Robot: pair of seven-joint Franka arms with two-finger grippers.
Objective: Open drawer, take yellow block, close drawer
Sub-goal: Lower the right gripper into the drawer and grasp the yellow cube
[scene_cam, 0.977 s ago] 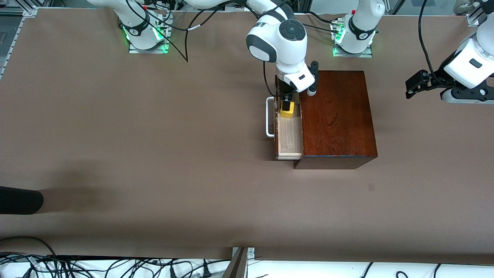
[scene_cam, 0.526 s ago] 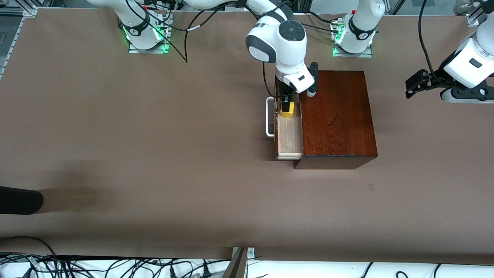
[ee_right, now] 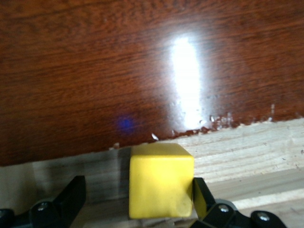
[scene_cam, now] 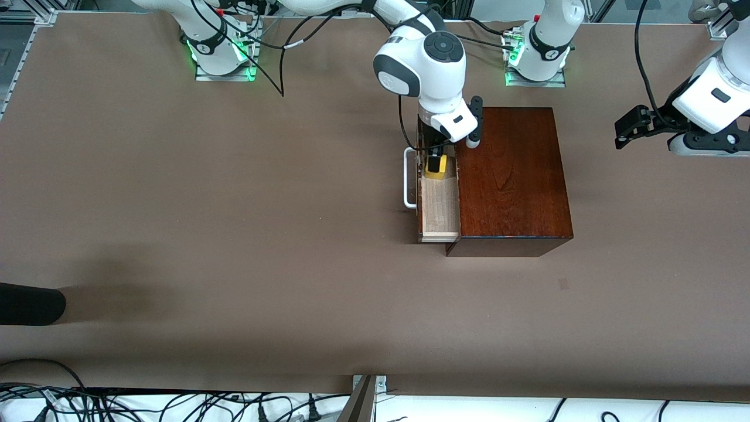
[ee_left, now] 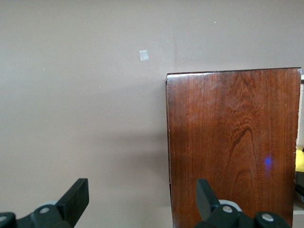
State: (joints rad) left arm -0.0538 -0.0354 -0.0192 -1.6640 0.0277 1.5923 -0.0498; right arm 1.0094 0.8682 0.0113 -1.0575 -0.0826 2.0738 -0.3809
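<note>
The dark red-brown box (scene_cam: pixel 510 176) stands toward the left arm's end of the table. Its drawer (scene_cam: pixel 438 211) is pulled out, showing its pale wood floor and white bar handle (scene_cam: pixel 408 179). The yellow block (scene_cam: pixel 435 169) sits in the drawer, in the part farther from the front camera. My right gripper (scene_cam: pixel 435 159) is down in the drawer, open around the block (ee_right: pixel 160 180). One finger (ee_right: pixel 200 197) touches the block and the other (ee_right: pixel 73 192) stands apart from it. My left gripper (scene_cam: pixel 624 132) is open and empty, waiting above the table beside the box (ee_left: pixel 232 142).
A black object (scene_cam: pixel 29 303) pokes in at the table's edge near the right arm's end. A small pale patch (scene_cam: pixel 563 284) lies on the table nearer the front camera than the box, and shows in the left wrist view (ee_left: pixel 144 55). Cables (scene_cam: pixel 176 404) run along the near edge.
My right arm has shifted very slightly over the drawer. The block and drawer stay where they were. The left arm has not moved.
</note>
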